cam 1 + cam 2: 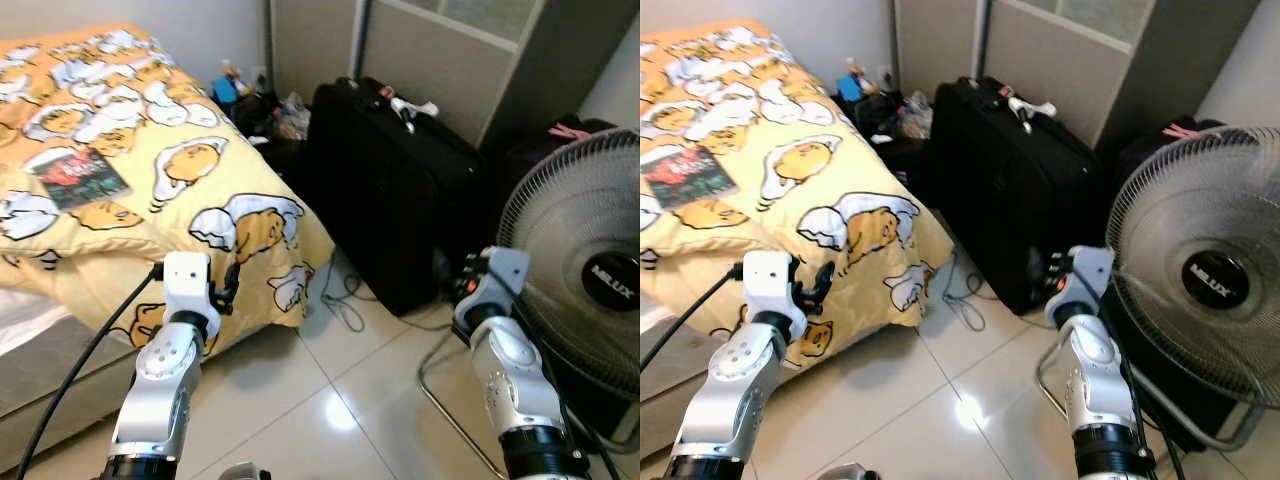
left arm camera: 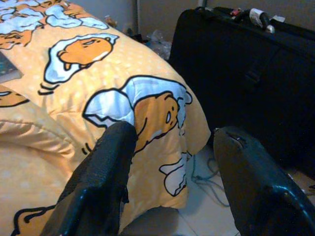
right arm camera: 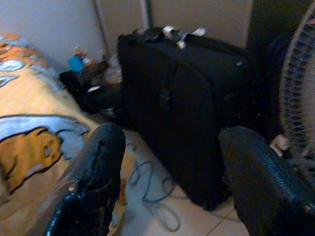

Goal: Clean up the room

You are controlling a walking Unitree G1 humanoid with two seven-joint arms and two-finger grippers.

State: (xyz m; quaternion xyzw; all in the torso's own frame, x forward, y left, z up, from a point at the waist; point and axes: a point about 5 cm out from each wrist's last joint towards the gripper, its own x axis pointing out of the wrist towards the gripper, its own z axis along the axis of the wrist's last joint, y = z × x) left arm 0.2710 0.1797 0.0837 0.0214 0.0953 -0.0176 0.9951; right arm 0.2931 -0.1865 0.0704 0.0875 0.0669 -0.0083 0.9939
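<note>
A bed point(image 1: 60, 330) takes up the 9 to 11 o'clock part of the head views, covered by a yellow duvet point(image 1: 150, 170) printed with cartoon egg figures; its corner hangs down toward the tiled floor point(image 1: 330, 410). A dark booklet point(image 1: 80, 178) lies flat on the duvet at about 10 o'clock. A large black suitcase point(image 1: 400, 190) stands upright at 12 to 1 o'clock, with white tags near its handle. Between bed and suitcase, at 12 o'clock against the wall, sits a heap of small clutter point(image 1: 255, 105), too small to sort out. A loose cable point(image 1: 345, 300) curls on the floor at the foot of the suitcase. A standing fan point(image 1: 590, 270) with a wire cage fills 3 o'clock.

The left pincer point(image 2: 172, 162) is raised at 7 o'clock, in front of the hanging duvet corner; its two black fingers point(image 2: 106, 177) stand wide apart with nothing between them. The right pincer point(image 3: 170, 177) is raised at 4 o'clock beside the fan cage, aimed at the suitcase and cable, its fingers point(image 3: 96, 177) likewise spread and empty.
</note>
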